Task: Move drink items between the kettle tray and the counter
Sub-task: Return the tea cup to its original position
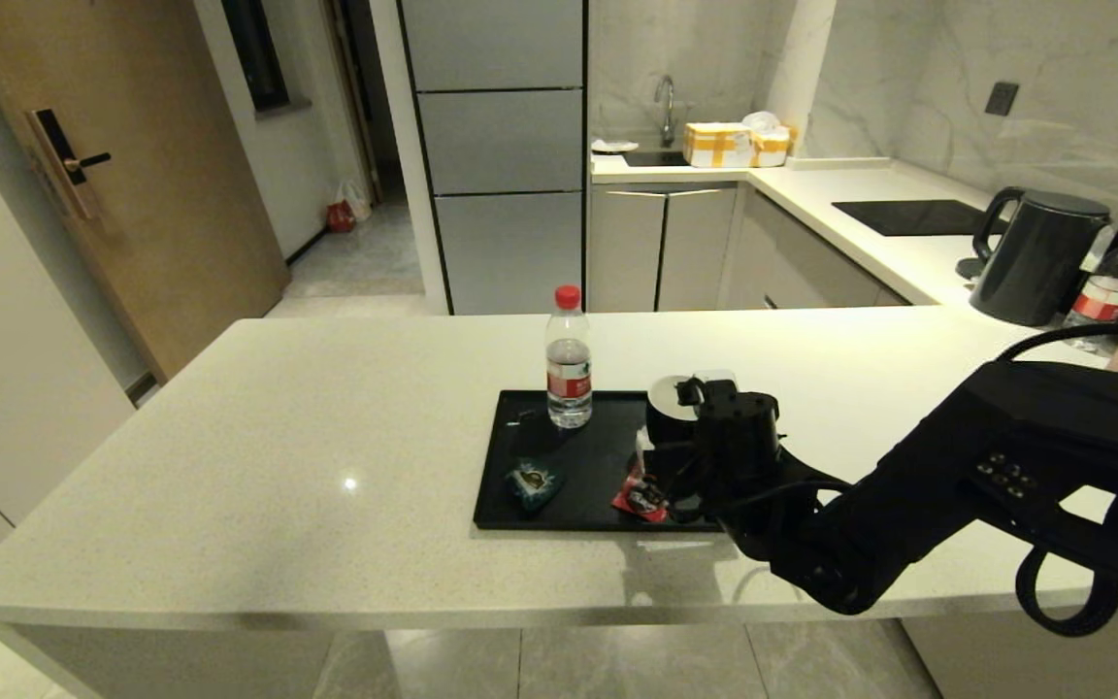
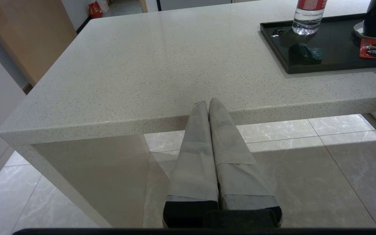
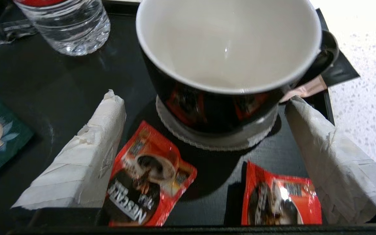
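My right gripper (image 3: 204, 153) hangs spread over two red foil sachets (image 3: 148, 179), before the glossy black mug (image 3: 227, 65); everything sits on the flat black tray (image 1: 598, 456), nothing moved; left gripper (image 2: 209, 106) pressed together, parked.

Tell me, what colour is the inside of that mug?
White inside the mug, glossy black outside; the right wrist view shows it best.

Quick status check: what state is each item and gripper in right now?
Mug: upright, empty, on a coaster on the tray.
Red sachets: two, flat on the tray, sealed.
Teal sachet: on the tray.
Water bottle: upright, capped, on the tray.
Tray: on the counter.
Right gripper: open, over the sachets.
Left gripper: shut, below the counter edge.
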Robot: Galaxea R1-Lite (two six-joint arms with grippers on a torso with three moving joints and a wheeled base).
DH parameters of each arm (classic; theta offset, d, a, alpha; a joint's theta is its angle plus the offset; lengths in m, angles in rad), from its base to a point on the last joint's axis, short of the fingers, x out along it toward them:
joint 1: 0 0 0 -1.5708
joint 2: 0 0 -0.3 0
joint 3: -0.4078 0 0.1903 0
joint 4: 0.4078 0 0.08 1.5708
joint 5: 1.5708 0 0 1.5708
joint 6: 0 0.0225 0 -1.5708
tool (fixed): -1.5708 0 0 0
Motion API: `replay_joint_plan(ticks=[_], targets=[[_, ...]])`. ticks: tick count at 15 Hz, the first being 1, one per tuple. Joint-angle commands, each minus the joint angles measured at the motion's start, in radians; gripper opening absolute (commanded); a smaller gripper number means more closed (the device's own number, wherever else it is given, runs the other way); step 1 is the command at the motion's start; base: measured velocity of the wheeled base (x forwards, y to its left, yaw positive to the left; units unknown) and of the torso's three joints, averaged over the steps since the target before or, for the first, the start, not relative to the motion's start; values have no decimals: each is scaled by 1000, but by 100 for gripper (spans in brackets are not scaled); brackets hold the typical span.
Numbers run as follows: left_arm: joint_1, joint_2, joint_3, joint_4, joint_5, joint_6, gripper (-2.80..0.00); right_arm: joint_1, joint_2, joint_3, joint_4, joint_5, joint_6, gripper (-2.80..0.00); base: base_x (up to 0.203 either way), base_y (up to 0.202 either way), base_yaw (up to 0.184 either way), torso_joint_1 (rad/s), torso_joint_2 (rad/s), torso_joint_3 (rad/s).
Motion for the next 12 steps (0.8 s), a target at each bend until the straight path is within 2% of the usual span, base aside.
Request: replay_joint_plan(ticks=[1,12], targets=[[0,0,0,0,0,1,-280,1,-14,15,-9,-2,3,0,0,0,0,0,0,0],[0,0,0,0,0,1,-280,-1,-188,53,-20,1,3,0,0,0,0,0,0,0]])
